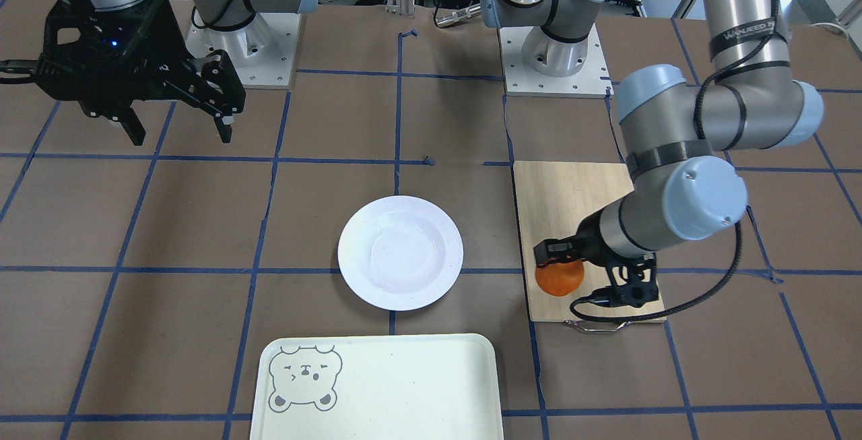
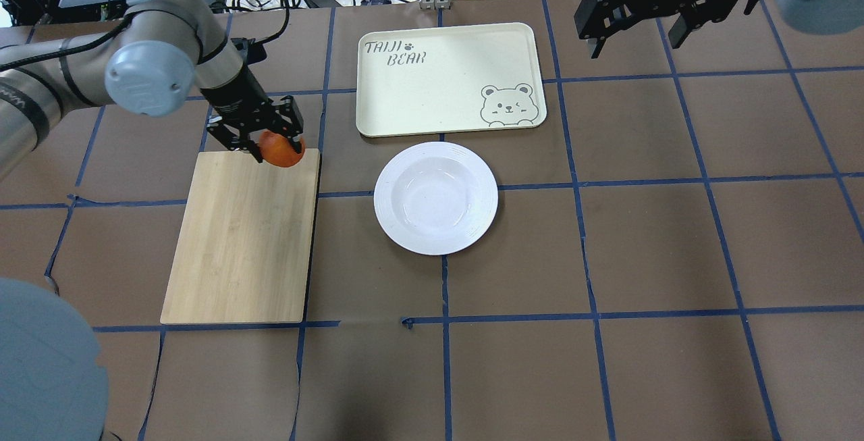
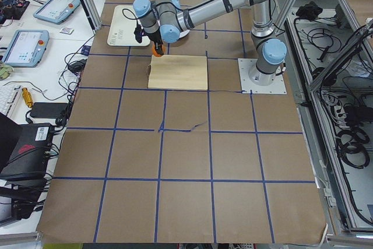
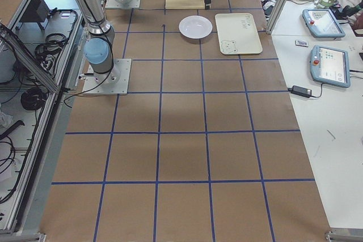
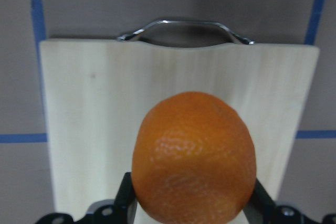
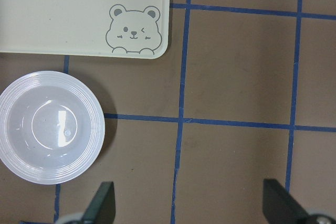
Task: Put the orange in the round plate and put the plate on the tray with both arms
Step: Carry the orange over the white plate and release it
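Observation:
The orange [image 2: 283, 152] is clamped between the fingers of my left gripper [image 2: 268, 147], which is shut on it at the far end of a bamboo board. In the left wrist view the orange [image 5: 194, 156] fills the lower middle, with a finger [image 5: 126, 198] pressed on either side. It is off the board. The round plate [image 2: 436, 198] sits empty mid-table, white and glossy. Just beyond it lies the cream tray [image 2: 432, 90] with the bear face. My right gripper [image 2: 634, 42] hangs open and high, off to the right of the tray, holding nothing.
The bamboo cutting board [image 2: 243, 245] with a metal handle [image 5: 184, 27] lies left of the plate. Brown paper with blue tape lines covers the table. Both arm bases [image 1: 552, 56] stand at the robot side. Tablets and cables sit beyond the far edge [image 4: 329, 66].

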Robot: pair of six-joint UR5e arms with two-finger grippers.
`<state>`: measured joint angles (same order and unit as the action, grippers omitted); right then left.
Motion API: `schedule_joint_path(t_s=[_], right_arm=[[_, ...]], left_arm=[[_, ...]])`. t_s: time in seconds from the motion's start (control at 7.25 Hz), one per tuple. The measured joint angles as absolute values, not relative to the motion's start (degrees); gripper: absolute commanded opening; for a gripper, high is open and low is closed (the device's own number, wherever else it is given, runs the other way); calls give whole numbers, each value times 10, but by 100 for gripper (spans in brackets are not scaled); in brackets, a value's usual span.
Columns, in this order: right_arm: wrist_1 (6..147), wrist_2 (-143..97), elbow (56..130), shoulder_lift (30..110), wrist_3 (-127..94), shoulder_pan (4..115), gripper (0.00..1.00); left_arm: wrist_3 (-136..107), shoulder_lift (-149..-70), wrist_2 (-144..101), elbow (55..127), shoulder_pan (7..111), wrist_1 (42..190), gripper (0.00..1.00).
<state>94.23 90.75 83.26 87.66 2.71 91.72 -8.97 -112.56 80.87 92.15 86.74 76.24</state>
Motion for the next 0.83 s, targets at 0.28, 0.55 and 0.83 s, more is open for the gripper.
schedule_joint_path(t_s=[0.28,0.55,0.83], right_arm=[[943,907,833,877,27,918,100],[942,907,833,877,27,917,100],[941,907,833,877,27,917,100]], left_arm=[[-325,-1141,789,925,955,691,0],[-427,-1162,786,942,1028,652,0],[-452,-1177,779,971,1062,616,99]])
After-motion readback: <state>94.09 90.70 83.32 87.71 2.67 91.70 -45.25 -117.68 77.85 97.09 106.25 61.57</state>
